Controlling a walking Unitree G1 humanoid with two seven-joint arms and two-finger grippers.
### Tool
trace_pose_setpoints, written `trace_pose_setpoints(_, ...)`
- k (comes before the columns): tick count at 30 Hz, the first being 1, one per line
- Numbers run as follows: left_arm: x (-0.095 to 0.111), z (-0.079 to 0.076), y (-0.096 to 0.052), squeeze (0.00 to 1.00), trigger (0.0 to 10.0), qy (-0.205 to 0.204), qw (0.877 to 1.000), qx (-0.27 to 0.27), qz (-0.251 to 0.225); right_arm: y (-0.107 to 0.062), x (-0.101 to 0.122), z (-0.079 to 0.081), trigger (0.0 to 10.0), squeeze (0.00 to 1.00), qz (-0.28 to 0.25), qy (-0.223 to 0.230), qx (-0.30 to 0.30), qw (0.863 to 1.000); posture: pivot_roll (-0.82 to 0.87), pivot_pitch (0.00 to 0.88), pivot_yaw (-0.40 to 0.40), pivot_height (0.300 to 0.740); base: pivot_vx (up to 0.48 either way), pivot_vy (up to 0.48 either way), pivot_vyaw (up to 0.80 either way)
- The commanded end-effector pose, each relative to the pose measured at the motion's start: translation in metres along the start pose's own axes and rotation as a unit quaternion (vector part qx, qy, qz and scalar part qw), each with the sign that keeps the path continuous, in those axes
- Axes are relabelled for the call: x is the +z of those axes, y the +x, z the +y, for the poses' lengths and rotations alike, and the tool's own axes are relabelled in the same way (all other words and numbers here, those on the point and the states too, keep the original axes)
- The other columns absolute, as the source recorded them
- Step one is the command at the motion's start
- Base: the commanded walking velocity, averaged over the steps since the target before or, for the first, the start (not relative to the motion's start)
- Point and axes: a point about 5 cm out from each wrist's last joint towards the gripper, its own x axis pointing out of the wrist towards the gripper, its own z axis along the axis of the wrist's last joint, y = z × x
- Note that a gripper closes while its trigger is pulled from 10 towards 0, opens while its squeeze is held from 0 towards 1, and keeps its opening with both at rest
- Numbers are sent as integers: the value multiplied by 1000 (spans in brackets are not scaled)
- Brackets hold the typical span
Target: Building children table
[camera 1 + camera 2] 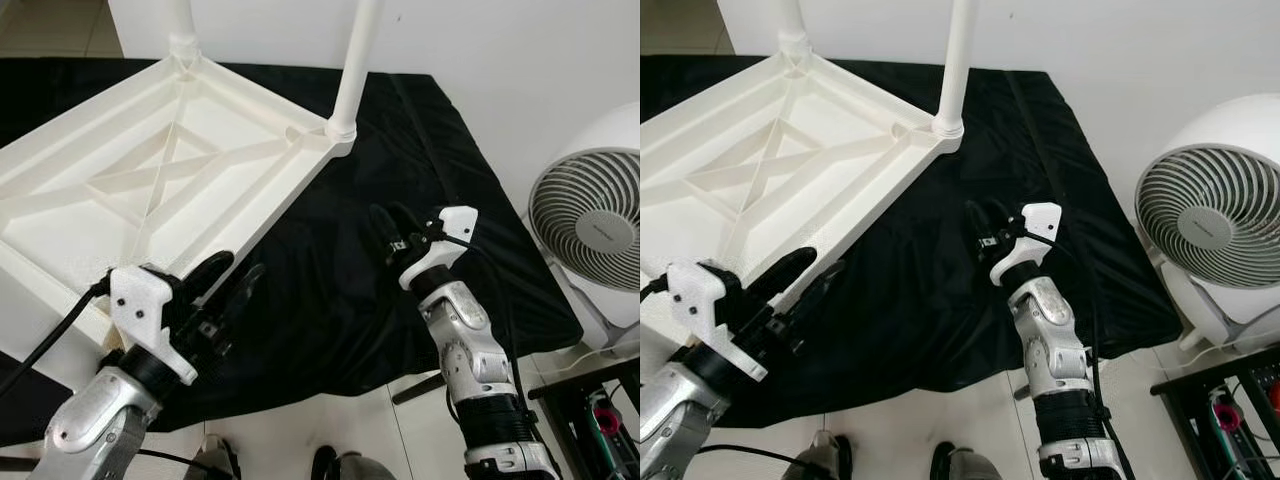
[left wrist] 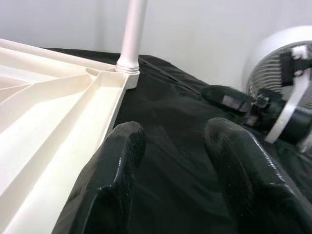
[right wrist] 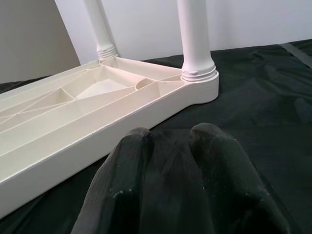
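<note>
The white children's table [image 1: 150, 170] lies upside down on a black cloth [image 1: 420, 200], its ribbed underside facing up, presumably so the leg sockets at the corners are open to reach from above. Two white legs are already seated: the near leg [image 1: 355, 60] stands upright in the corner socket closest to the cloth's bare stretch, and the far leg [image 1: 182, 25] rises from the corner beyond it. The corners toward the robot appear legless as far as can be seen, so the build looks roughly half done.

The left end effector [image 1: 225, 290] hovers just over the table's long rim on the robot's side, fingers parted a moderate way with nothing between them (the left wrist view shows the rim running beneath one finger and bare cloth beneath the other). It seems placed to steady or shift the frame.

The right end effector [image 1: 385, 232] hangs over the cloth beside the table, short of the near leg's corner, fingers [image 3: 214, 161] drawn close together and empty; it points toward that socket, perhaps to check or press the joint.

A white fan [image 1: 590, 230] stands on the floor beyond the cloth's edge, well apart from the table.
</note>
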Motion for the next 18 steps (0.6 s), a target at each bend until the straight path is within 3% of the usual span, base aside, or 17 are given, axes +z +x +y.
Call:
trace_pose_setpoints(1, 4, -8, -7, 0, 10000, 3, 997, -76, -7, -2, -3, -5, 10000, 0, 4, -7, -5, 1000, 265, 193, -118, 740, 0, 0, 0)
trace_pose_setpoints(6, 12, -4, -17, 0, 10000, 55, 997, -37, -30, 2, -4, -8, 10000, 0, 3, -11, 0, 1000, 279, 190, -114, 740, 0, 0, 0)
trace_pose_setpoints(18, 6, 0, -45, 0, 10000, 61, 997, -52, -4, 5, -9, -16, 10000, 0, 5, -18, -4, 1000, 292, 188, -105, 740, 0, 0, 0)
